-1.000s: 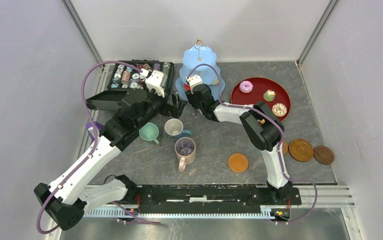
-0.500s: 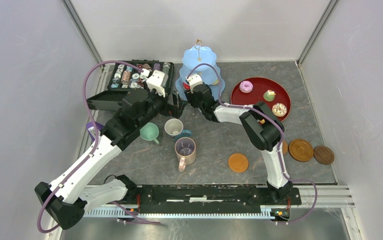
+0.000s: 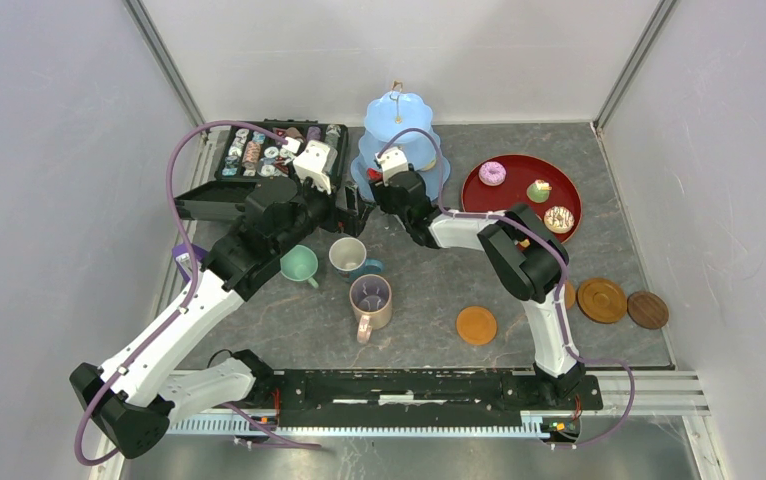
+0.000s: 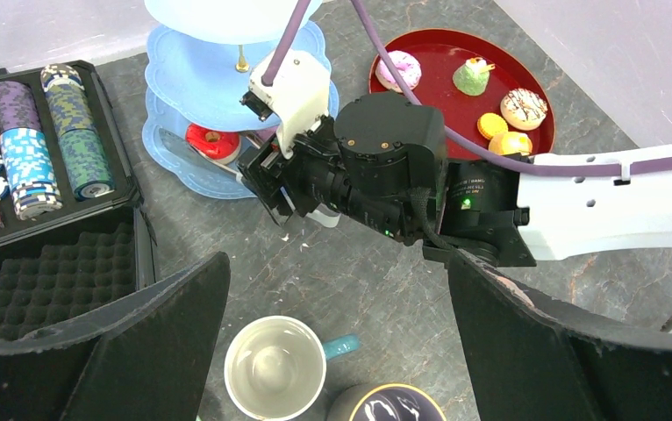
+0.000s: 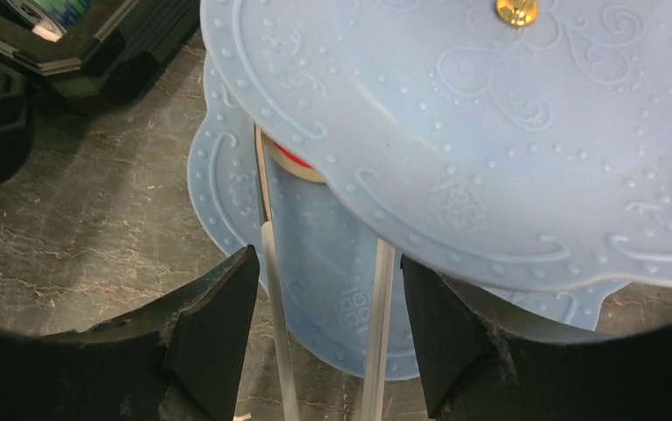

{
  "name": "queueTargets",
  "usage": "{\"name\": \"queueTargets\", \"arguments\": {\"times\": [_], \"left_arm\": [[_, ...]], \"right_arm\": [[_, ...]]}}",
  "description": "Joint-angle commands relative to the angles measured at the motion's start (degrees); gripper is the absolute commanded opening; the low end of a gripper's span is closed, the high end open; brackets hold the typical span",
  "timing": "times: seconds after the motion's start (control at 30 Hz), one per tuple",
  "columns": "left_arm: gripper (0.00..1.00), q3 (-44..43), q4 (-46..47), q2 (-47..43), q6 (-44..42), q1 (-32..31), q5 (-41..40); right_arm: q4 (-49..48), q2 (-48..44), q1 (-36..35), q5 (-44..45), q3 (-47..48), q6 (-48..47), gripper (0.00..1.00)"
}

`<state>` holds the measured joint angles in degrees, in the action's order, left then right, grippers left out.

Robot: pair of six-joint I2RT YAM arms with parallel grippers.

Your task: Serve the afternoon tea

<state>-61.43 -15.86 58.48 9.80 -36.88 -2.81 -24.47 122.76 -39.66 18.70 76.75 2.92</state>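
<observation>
Right pincer point(image 5: 328, 263) on tongs point(image 5: 378, 324), scalloped pale-blue stand point(image 5: 490, 132)

Under pale-blue stand point(image 5: 490, 132) tier, red pastry point(image 5: 293, 160), tongs point(image 5: 277, 351) between hand point(image 5: 328, 263) fingers point(image 5: 210, 333)

A dark grey, marble-veined worktop point(image 3: 429, 290) fills the floor of a three-sided booth. The back wall point(image 3: 289, 50), left wall point(image 3: 49, 180) and right wall point(image 3: 729, 150) are plain pale grey. Slim metal posts point(image 3: 164, 60) mark the two back corners. A ridged metal rail point(image 3: 409, 425) runs along the near edge. The light is soft and even, with faint shadows.
</observation>
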Motion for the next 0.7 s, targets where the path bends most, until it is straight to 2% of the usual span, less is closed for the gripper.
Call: {"name": "queueTargets", "arguments": {"times": [0.0, 0.23, 0.37, 0.47, 0.67], "left_arm": [[1.00, -0.27, 1.91, -0.23, -0.57, -0.38, 0.34], [1.00, -0.27, 2.02, -0.24, -0.57, -0.38, 0.43], [1.00, -0.27, 1.97, -0.10, -0.49, -0.38, 0.61], [1.00, -0.27, 1.94, -0.06, -0.56, -0.38, 0.45], [1.00, -0.23, 1.89, 0.22, -0.57, -0.38, 0.39]], "right_arm": [[-3.82, -2.28, -0.24, 0.44, -2.11, -0.21, 0.67], [-2.97, -4.77, -0.24, -1.33, -7.02, -1.56, 0.81], [-2.07, -3.78, -0.25, -0.94, -6.91, -2.44, 0.82], [-1.15, -2.62, -0.24, -0.71, -6.22, -2.46, 0.80], [0.06, -3.15, -0.24, 0.18, -5.82, -2.32, 0.68]]}}
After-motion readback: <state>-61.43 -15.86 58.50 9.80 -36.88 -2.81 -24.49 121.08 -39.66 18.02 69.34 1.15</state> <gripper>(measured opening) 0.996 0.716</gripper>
